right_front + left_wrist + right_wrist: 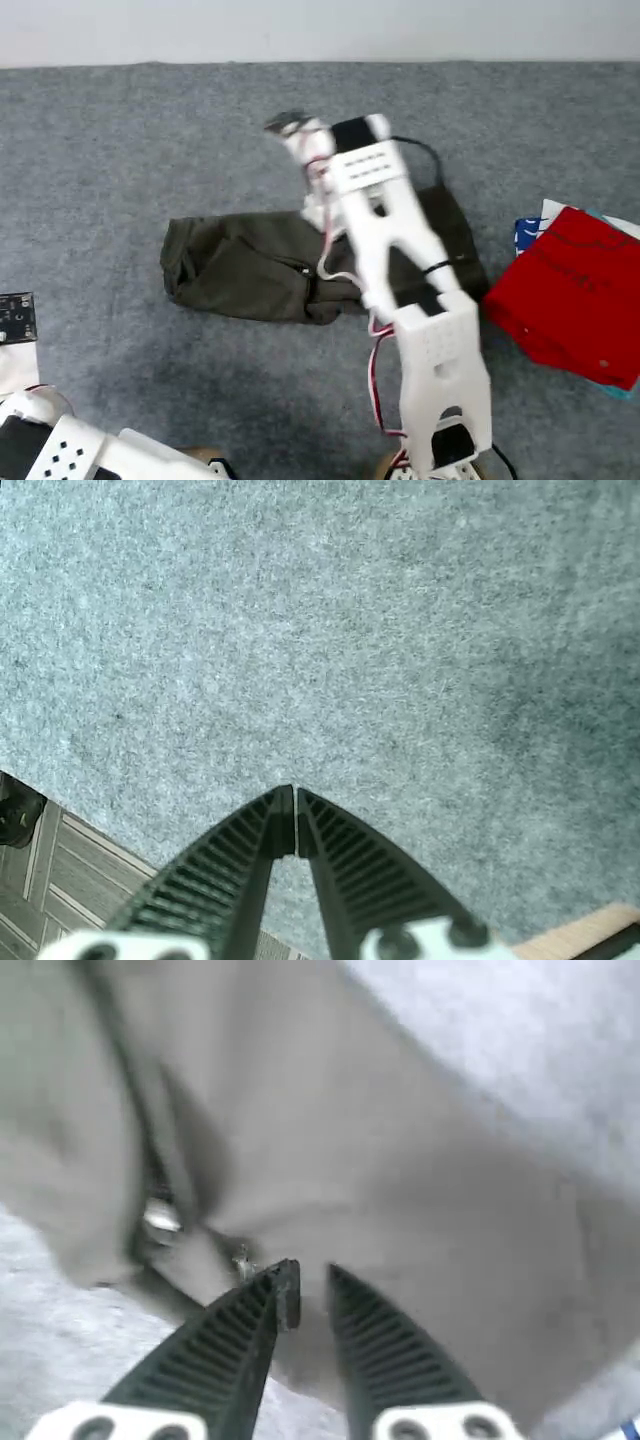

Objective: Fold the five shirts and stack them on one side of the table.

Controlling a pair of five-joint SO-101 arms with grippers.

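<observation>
The left gripper (pixel 296 820) is clenched on nothing, its tips touching, and it hangs over the bare grey table (pixel 400 630) close to the table's edge. It is well apart from the cloth, so I judge it cannot pin anything down if the cloth slides.

In the middle of the table lies the olive shirt (pixel 240 265), bunched and creased, not spread flat. The right gripper (pixel 310 1295) is above it, its jaws parted only a little and holding nothing. With so narrow a gap it may catch 1 layer only, or several folds together. Then a pull would probably drag the whole bundle and give a crooked fold.

On the right the red shirt (pixel 575 300) lies folded on top of the stack (pixel 527 232), near the olive shirt. A wide sweep of the arm or of the dragged cloth could push this stack out of line.
</observation>
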